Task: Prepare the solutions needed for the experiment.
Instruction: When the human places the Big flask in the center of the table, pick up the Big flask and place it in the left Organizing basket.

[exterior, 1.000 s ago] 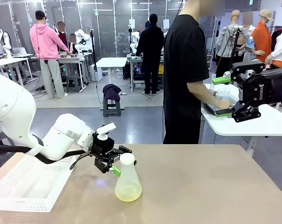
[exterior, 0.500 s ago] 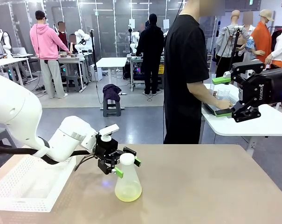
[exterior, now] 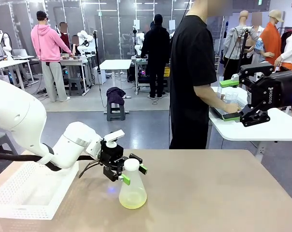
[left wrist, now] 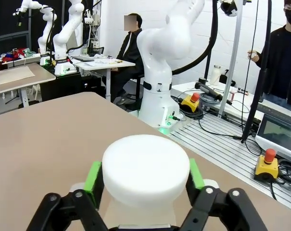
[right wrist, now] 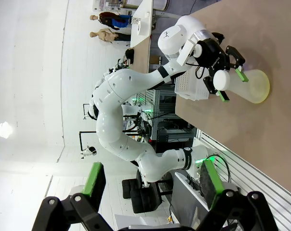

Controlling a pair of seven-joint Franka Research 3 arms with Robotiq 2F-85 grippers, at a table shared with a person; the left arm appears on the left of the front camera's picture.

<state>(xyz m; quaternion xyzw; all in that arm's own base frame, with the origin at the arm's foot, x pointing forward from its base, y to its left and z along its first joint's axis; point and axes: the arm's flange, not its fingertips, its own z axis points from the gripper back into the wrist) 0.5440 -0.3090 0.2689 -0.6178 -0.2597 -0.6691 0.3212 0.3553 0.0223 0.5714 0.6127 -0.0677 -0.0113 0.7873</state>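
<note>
A frosted conical flask (exterior: 132,191) stands on the tan table left of centre, with the pale yellow-green solutions (exterior: 132,199) pooled in its base. A white round stopper (exterior: 132,165) caps it. My left gripper (exterior: 134,174) reaches in from the left at stopper height. In the left wrist view its green pads (left wrist: 93,176) press both sides of the stopper (left wrist: 145,168). My right gripper (exterior: 230,100) hangs high at the right, open and holding nothing. Its wrist view looks past its open fingers (right wrist: 151,183) down at the flask (right wrist: 255,85).
A white perforated tray (exterior: 20,203) lies at the table's left edge, beside my left arm. A person in a black shirt (exterior: 191,77) stands beyond the far edge, hands on a side table (exterior: 276,130). Bare tabletop (exterior: 218,193) stretches right of the flask.
My left gripper slid slightly right, level with the flask top, and its jaws narrowed from wide open onto the stopper. The right arm and the flask stayed put.
</note>
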